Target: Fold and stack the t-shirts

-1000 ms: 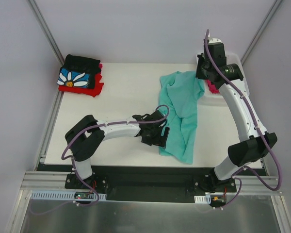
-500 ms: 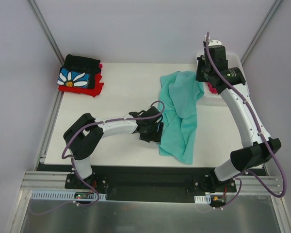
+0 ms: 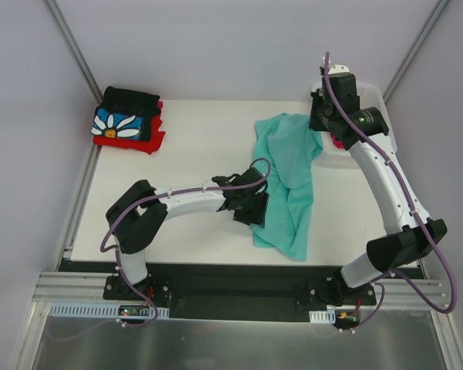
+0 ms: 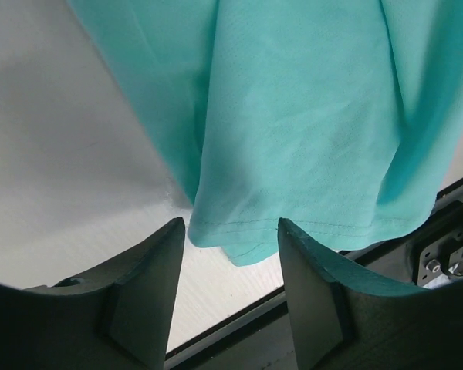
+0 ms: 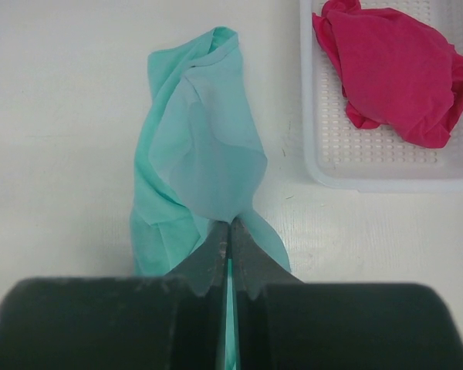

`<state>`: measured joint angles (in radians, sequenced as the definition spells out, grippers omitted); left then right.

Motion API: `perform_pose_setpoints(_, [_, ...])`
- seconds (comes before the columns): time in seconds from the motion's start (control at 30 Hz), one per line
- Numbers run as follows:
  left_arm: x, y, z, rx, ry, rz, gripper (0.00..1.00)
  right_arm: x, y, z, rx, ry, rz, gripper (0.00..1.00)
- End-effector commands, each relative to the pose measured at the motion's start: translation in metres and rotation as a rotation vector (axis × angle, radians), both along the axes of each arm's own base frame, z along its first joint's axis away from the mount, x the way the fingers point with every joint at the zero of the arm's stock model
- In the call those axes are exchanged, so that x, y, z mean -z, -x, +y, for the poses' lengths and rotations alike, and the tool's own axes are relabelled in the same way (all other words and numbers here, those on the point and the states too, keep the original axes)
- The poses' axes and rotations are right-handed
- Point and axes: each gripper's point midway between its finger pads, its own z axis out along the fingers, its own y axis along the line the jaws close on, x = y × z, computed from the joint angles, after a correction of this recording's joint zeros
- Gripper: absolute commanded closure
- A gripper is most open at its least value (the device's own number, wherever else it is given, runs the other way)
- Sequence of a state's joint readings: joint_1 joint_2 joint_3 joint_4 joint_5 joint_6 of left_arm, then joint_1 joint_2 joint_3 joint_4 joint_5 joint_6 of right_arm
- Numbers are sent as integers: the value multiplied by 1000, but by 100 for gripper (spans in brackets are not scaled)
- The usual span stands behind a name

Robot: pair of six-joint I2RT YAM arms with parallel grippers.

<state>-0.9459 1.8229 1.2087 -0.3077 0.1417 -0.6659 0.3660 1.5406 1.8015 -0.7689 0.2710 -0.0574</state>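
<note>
The mint-teal t-shirt (image 3: 293,181) hangs long and crumpled from my right gripper (image 3: 318,123) down to the table's near edge. That gripper (image 5: 230,225) is shut on a bunch of the teal cloth (image 5: 208,154). My left gripper (image 3: 255,210) sits low at the shirt's left edge, near its lower end. In the left wrist view the jaws (image 4: 231,231) stand apart, with the stitched hem (image 4: 247,235) lying between the fingertips. A magenta-pink t-shirt (image 5: 393,69) lies crumpled in the basket. At the far left corner the folded black daisy t-shirt (image 3: 125,122) rests on a red one (image 3: 135,143).
The white lattice basket (image 3: 347,158) stands at the back right, its rim (image 5: 312,146) close beside the held cloth. The white table (image 3: 193,146) ends in a dark metal frame (image 3: 239,270) at the near edge, right below the shirt's lower end.
My left gripper has shifted slightly right onto the shirt's lower left edge and its jaws have narrowed. The right gripper still holds the teal shirt in about the same place.
</note>
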Motion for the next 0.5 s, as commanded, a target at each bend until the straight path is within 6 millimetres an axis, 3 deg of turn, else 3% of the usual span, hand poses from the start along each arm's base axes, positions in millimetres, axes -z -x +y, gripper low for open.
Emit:
perform_pose_setpoints(0.0, [-6,2,-15,16,30,6,51,-17,5,3,-20,-9,-41,99])
perform_pose_setpoints(0.1, [-6,3,-15,19,30,8,54,-16,5,1,-19,-2,-37,99])
perform_pose_setpoints(0.13, [-5,3,-14,18,28,10,59,-16,5,2,-20,-2,-39,99])
perform_pose_setpoints(0.33, [-4,4,-14,19,26,10,62,-19,6,2,-24,-5,-43,99])
perform_pose_setpoints(0.47, [-4,4,-13,15,26,11,76,-19,7,1,-21,-2,-44,99])
